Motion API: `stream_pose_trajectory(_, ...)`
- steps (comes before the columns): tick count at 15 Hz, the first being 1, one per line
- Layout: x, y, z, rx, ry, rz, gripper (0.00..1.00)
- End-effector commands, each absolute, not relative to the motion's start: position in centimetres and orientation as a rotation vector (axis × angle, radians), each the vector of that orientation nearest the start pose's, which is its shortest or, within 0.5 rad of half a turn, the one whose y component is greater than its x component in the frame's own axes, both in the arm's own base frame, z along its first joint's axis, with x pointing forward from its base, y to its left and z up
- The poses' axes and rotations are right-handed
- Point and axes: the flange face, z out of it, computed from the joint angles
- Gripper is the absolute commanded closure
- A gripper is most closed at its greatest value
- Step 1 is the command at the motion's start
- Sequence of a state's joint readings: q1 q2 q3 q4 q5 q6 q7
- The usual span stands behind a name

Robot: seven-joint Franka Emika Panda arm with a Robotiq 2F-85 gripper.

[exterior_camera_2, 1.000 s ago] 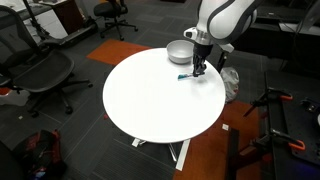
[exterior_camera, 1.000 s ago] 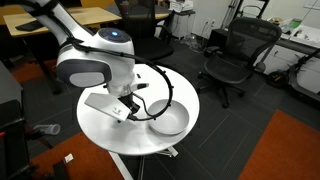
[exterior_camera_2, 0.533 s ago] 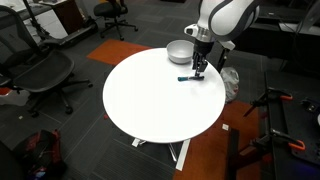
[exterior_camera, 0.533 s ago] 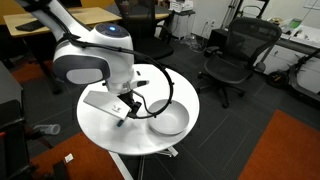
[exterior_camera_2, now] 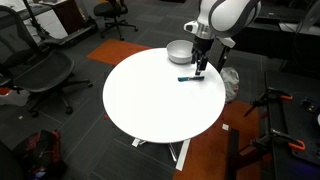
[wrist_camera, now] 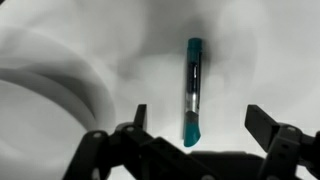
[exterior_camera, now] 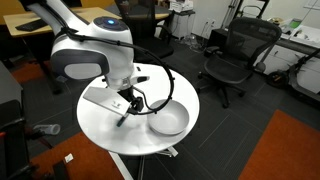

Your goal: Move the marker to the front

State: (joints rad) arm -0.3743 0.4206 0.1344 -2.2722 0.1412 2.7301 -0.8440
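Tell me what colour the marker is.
The marker is teal at both ends, darker between, with a pale band. The wrist view shows it best.

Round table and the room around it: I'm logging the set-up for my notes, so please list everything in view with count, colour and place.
marker: 1, blue-green, lying flat on the table, apart from the bowl
bowl: 1, grey, on the table near its edge
table: 1, white, round, mid-room
chairs: several, black, on the floor around the table
arm: 1, white, reaching over the table
gripper: 1, black, open, just above the marker
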Motion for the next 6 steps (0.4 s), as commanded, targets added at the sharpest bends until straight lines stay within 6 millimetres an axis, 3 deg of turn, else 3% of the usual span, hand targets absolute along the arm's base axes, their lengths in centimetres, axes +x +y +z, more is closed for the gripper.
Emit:
stream_pose_trajectory(1, 51.3, -12.7, 19.5, -2.965, -0.718, -0.160, 0.00)
stream_pose_trajectory(2, 52.3, -12.9, 18.2, -2.981, -0.704, -0.150, 0.00)
stream_pose_trajectory(6, 52.2, -12.9, 18.6, -2.984, -0.706, -0.157, 0.00)
